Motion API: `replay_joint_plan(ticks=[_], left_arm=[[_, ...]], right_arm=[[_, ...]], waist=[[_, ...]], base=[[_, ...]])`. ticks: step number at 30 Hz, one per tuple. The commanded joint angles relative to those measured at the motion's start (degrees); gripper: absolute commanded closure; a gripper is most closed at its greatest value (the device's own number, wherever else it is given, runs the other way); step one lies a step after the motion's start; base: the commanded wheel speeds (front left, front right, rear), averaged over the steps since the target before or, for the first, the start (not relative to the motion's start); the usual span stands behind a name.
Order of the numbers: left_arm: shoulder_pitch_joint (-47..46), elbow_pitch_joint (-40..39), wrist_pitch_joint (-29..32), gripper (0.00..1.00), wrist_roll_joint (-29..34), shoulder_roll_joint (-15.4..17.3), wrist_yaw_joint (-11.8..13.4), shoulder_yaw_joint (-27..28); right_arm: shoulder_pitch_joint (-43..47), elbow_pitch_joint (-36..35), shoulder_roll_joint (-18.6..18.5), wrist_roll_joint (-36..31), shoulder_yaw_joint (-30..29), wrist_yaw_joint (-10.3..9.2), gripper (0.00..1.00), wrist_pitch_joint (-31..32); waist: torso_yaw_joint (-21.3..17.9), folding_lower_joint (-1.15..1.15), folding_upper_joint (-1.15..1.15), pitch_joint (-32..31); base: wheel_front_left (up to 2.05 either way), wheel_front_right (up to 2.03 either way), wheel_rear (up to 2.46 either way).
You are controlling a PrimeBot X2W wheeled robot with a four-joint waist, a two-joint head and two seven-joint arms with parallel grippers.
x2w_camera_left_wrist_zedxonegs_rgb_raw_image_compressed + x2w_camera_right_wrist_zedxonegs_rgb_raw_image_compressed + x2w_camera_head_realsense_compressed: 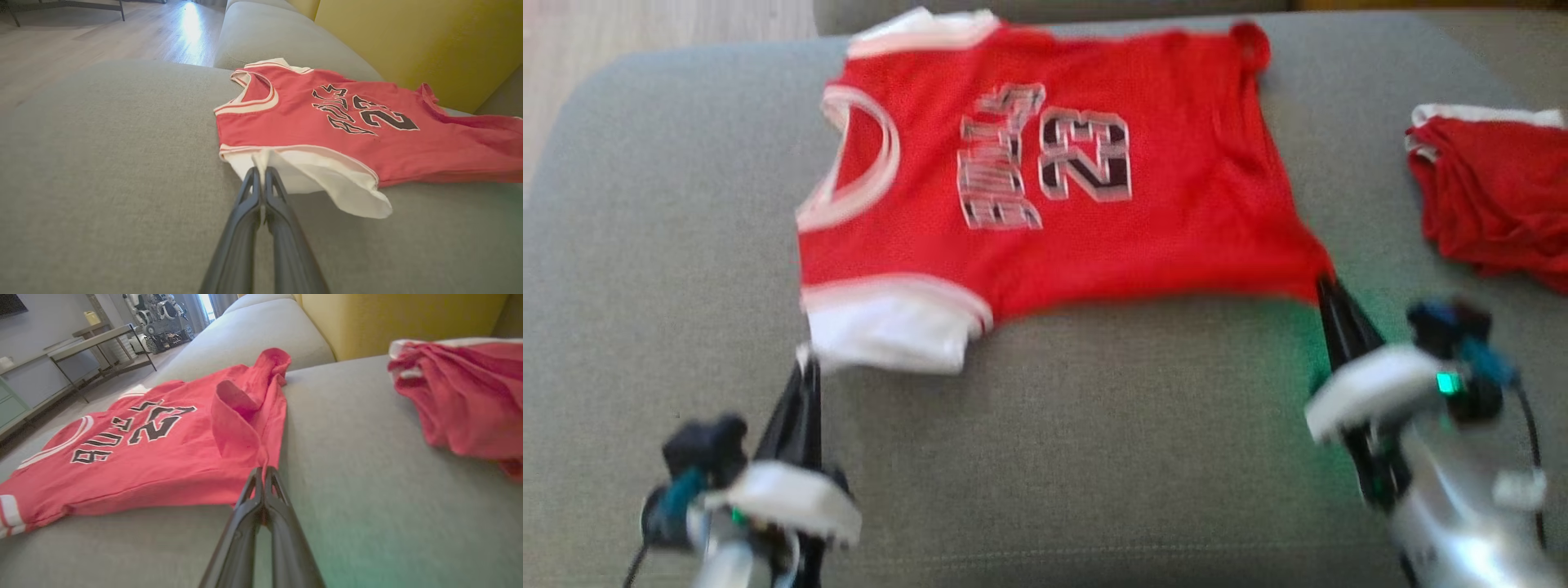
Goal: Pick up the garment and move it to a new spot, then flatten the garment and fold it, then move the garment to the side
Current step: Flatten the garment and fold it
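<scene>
The garment (pixel 1045 180) is a red jersey with white trim and the number 23, spread on the grey sofa seat (pixel 1094 457). My left gripper (pixel 807 359) is shut on the white shoulder edge of the garment (pixel 286 122) at its near left corner; the pinch shows at my left gripper (pixel 261 169) in the left wrist view. My right gripper (pixel 1325 282) is shut on the red hem corner of the garment (pixel 163 449) at the near right, seen pinched at my right gripper (pixel 262 469). The far hem corner is curled up.
A second red garment (pixel 1494 188) lies crumpled on the seat at the right, also seen as the red heap (pixel 461 396). Yellow back cushions (pixel 408 41) rise behind. The seat's left edge drops to a wooden floor (pixel 61 41).
</scene>
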Motion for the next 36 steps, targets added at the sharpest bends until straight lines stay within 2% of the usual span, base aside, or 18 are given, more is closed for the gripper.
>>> replay_joint_plan(ticks=[1, 6, 11, 19, 28, 36], left_arm=[[1.01, -4.96, 0.90, 1.00, 0.24, 1.19, 1.07, 1.82], [11.39, -16.61, 6.90, 1.00, 0.71, 1.46, 4.48, 0.32], [18.84, -25.74, 12.05, 1.00, 0.57, 1.89, 7.68, 0.10], [22.12, -32.75, 16.29, 1.00, 0.42, 2.43, 9.30, -0.57], [13.97, -32.93, 16.34, 1.00, -0.66, 3.99, 6.36, 0.14], [-0.79, -26.80, 16.13, 1.00, -2.00, 5.47, 3.01, 2.01]], right_arm=[[3.88, -3.17, 0.01, -1.94, -1.06, -0.04, 1.00, -0.77], [17.69, -14.38, 2.56, -7.45, -9.24, -0.04, 1.00, 2.07], [29.96, -29.35, 6.04, -12.30, -15.23, -0.04, 1.00, 9.53], [38.41, -43.49, 8.20, -14.95, -18.80, -0.04, 1.00, 18.18], [35.59, -48.49, 8.55, -15.24, -18.74, -0.04, 1.00, 23.49], [25.58, -46.08, 8.56, -14.87, -17.55, -0.04, 1.00, 25.63]], waist=[[0.58, 0.00, 0.00, -1.89], [1.36, 0.00, 0.00, -4.10], [1.03, 0.00, 0.00, -5.99], [0.86, 0.00, 0.00, -6.07], [-0.72, 0.00, 0.00, -2.12], [-2.36, 0.00, 0.00, 3.56]], base=[[0.00, 0.00, 0.00], [0.00, 0.00, 0.00], [0.00, 0.00, 0.00], [0.00, 0.00, 0.00], [0.00, 0.00, 0.00], [0.00, 0.00, 0.00]])
